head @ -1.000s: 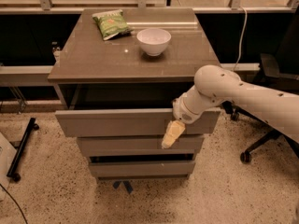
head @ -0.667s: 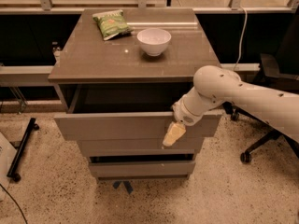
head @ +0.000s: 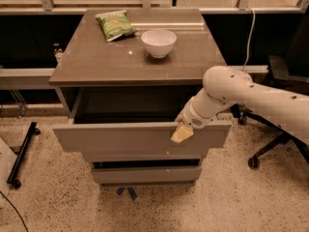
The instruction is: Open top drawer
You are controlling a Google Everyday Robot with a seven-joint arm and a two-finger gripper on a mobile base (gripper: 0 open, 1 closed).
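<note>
My gripper [head: 182, 133] is on the top lip of the top drawer [head: 120, 138], right of centre; I can't tell if it's apart or clamped. The drawer stands partway out of the cabinet [head: 91, 64], overhanging the lower drawers [head: 145, 174]. On the cabinet are a green snack bag [head: 115, 25], print unreadable, and a white bowl [head: 158, 42]. A chair base [head: 270, 146] is near on the right.

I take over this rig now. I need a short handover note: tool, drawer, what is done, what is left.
The tool sits at the upper front edge of the top drawer, right of its middle.
Top drawer: pulled out well beyond the lower drawer fronts.
Done: the drawer stands largely open.
Left: perhaps pull a little more, then free the tool.
On the cabinet top: white bowl, green bag.
</note>
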